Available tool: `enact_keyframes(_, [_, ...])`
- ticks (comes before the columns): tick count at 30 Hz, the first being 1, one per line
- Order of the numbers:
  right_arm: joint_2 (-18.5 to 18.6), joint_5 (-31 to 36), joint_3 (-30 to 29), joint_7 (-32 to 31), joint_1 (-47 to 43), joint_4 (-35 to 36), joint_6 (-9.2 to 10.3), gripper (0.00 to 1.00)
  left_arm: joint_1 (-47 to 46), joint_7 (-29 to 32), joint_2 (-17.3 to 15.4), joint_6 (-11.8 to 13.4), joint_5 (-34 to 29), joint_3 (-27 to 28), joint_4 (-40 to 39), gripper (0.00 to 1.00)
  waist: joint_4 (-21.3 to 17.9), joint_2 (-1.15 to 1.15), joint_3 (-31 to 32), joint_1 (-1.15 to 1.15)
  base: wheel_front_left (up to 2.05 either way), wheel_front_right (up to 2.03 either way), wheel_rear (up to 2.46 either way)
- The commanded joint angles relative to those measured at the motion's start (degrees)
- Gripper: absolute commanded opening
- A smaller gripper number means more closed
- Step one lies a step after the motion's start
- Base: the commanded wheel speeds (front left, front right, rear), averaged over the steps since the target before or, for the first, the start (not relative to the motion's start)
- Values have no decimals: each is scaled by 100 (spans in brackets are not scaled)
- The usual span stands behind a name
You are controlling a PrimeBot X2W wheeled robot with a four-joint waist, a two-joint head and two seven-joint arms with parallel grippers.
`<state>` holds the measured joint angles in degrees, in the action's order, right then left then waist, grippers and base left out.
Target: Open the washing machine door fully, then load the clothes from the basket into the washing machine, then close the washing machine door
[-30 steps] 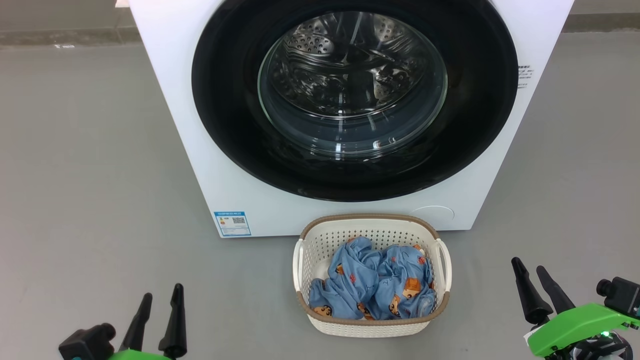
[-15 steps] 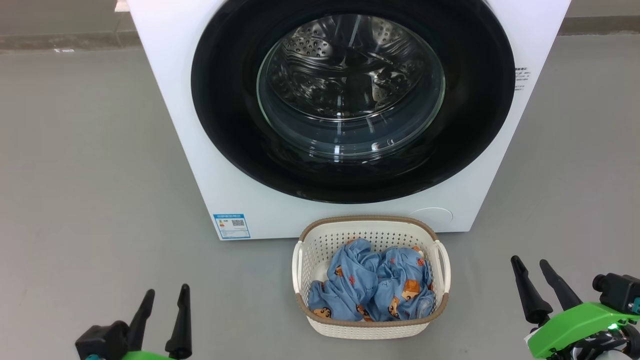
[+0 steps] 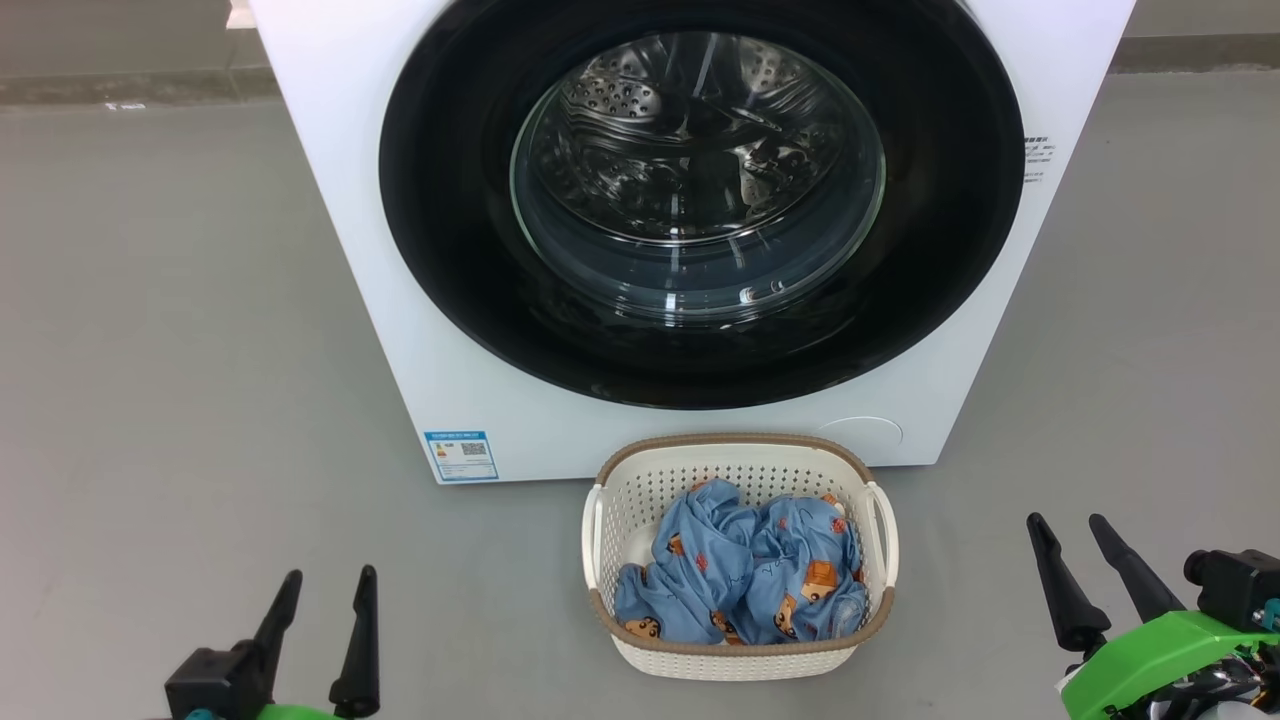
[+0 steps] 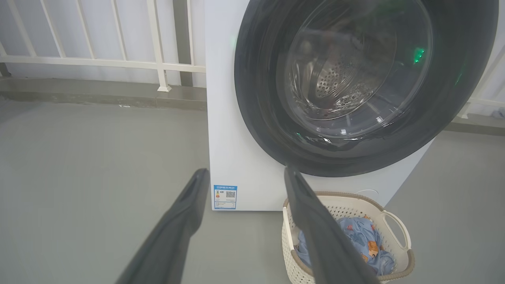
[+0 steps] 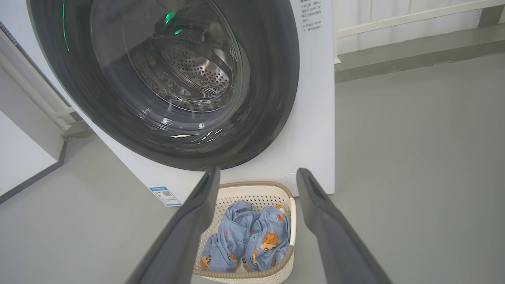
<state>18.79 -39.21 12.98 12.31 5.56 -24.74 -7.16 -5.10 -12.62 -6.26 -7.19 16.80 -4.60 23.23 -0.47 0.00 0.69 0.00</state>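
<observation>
Washing machine door shut against washing machine; opening not yet begun. Clothes heaped in basket on floor, just near of machine. Left gripper and right gripper spread wide, empty, low either side. All three steps left.

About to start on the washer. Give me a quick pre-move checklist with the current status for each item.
1. Left gripper open and empty: ok.
2. Right gripper open and empty: ok.
3. Washing machine door open: not ok, shut against the washing machine.
4. Clothes all inside the basket: ok.
5. Basket clear of door swing: cannot tell; it stands right below the door.
</observation>
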Motion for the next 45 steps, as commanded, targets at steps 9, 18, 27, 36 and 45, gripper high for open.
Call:
enact_keyframes(9, [304, 413, 206, 259, 178, 92, -33, 100, -341, -229, -117, -27, -600, 229, 68, 100, -6, 0, -9, 0, 0, 0, 0])
enact_keyframes(18, [272, 445, 127, 269, 133, 83, -33, 100, -360, -238, -99, -29, -505, 356, 159, 100, -6, 0, 4, 0, 0, 0, 0])
enact_keyframes(27, [206, 458, 43, 269, 90, 96, -33, 100, -397, -238, -82, -29, -444, 436, 229, 100, -2, 0, -3, 0, 0, 0, 0])
enact_keyframes(36, [193, 463, 22, 269, 80, 123, -33, 100, -396, -238, -78, -17, -612, 524, 104, 100, -19, 0, -9, 0, 6, 6, -12])
enact_keyframes(45, [192, 452, 14, 269, 94, 140, -33, 100, -389, -238, -58, -19, -737, 566, 43, 100, -40, 0, -48, 0, 63, 63, -125])
